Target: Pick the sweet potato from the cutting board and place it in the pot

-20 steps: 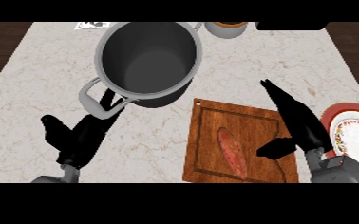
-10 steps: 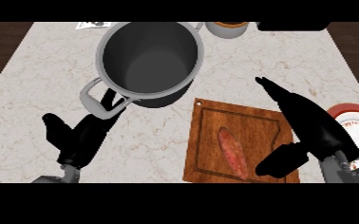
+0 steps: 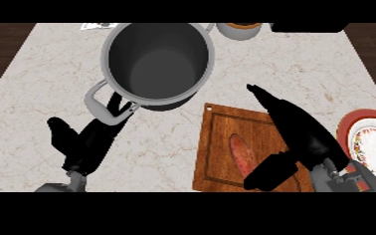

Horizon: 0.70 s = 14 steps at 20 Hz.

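Sweet potato (image 3: 242,155) — a reddish, elongated root — lies lengthwise on a wooden cutting board (image 3: 220,144) at the near right of a pale marbled counter (image 3: 294,64). Its near end is hidden under the thumb of the right hand (image 3: 305,134). That black hand hangs over the board's right half, long fingers stretched straight toward the far side and thumb spread wide toward the near left, so the hand is broadly open and holds nothing. Whether the thumb touches the root cannot be told.

Just right of the board, at the view's right edge, part of a white plate (image 3: 360,137) with a red rim and a coloured pattern shows.

At the near left, the left hand (image 3: 84,142) rests above the counter, fingers straight and pointing toward the far right, thumb out to the left — open. Its fingertips overlap the near loop handle of the pot (image 3: 158,62).

This large grey metal pot stands farther back, left of centre, its dark inside bare. Beyond it, at the counter's far edge, sits a small round container (image 3: 238,30) with a brownish top, and at the far left a small printed item (image 3: 98,26), its writing unreadable.
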Tool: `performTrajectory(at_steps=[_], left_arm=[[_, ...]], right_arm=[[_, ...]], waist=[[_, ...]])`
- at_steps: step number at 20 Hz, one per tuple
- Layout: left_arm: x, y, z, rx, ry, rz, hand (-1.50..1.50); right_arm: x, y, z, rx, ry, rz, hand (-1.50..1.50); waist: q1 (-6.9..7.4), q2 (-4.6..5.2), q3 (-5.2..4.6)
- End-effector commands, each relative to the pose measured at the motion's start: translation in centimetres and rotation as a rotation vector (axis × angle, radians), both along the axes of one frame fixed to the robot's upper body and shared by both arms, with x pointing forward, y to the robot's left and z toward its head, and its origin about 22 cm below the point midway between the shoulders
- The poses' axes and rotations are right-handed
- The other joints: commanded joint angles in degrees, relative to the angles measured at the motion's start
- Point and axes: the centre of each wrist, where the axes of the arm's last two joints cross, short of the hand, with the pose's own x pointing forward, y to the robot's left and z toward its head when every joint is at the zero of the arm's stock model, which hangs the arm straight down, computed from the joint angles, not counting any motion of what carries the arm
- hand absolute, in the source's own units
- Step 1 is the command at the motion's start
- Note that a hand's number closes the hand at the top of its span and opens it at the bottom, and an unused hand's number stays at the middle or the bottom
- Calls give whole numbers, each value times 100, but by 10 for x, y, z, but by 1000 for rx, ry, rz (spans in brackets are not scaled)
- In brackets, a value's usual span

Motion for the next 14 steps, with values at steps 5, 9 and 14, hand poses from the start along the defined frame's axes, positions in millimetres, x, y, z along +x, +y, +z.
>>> performTrajectory(at_steps=[5, 9, 14], left_arm=[[-3, 3, 2, -4, -5, -22, 0], [-3, -1, -3, -15, -18, -21, 0], [-5, -7, -6, -10, -23, 15, 0]], right_arm=[[1, 19, -18, -137, 140, -61, -150], [5, 23, -49, -207, 138, -92, -150], [-10, 20, -52, -305, 132, -107, -150]], waist=[[2, 2, 3], [3, 9, 4], [-28, -1, 2]])
